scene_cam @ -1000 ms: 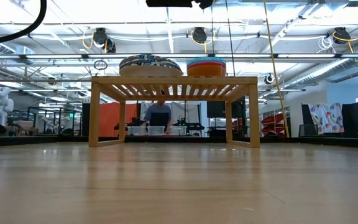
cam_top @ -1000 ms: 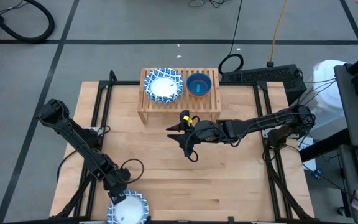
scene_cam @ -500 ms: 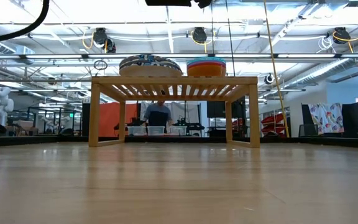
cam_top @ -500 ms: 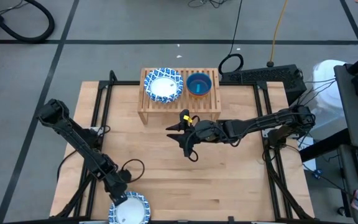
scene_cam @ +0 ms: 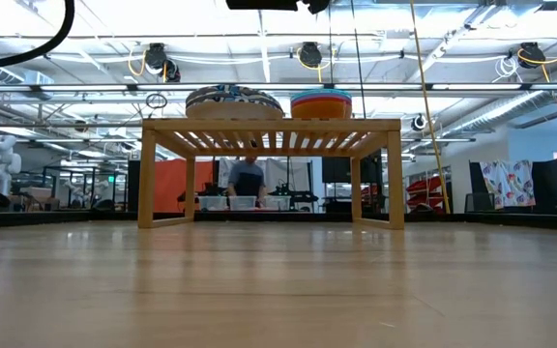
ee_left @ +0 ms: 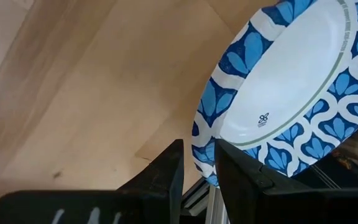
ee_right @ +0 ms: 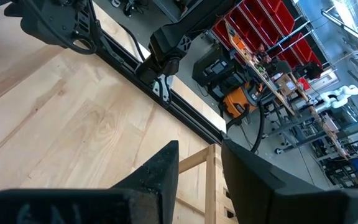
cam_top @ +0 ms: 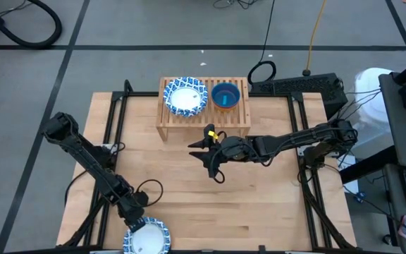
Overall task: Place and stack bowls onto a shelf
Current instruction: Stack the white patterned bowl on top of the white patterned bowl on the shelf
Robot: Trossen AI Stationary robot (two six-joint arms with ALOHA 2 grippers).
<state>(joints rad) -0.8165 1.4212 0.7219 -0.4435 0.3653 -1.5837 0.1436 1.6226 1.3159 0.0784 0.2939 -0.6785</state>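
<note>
Left gripper [cam_top: 138, 220]: at the near edge of the table, its two fingers [ee_left: 166, 174] part open at the rim of a blue-patterned dish [ee_left: 291, 93]
Dish at left gripper: shows in the high view at the table's near left edge [cam_top: 146, 238], white centre up; whether it rests on the wood or hangs just past the edge is hard to tell
Right gripper [cam_top: 213, 166]: over the middle of the table, near the front of the shelf, holding nothing; its fingers [ee_right: 160, 171] stand a little apart
Shelf [cam_top: 203, 121]: light wood rack at the far side of the table, slatted top on solid legs [scene_cam: 271, 126]
Patterned dishes on shelf [cam_top: 185, 96]: on the left half of the slats, seemingly more than one nested
Small bowls [cam_top: 225, 96]: on the right half of the slats, a stack with teal on top and orange beneath [scene_cam: 321, 101], just beside the patterned dishes
Person [scene_cam: 248, 179]: in the room behind the table, seen under the shelf
</note>
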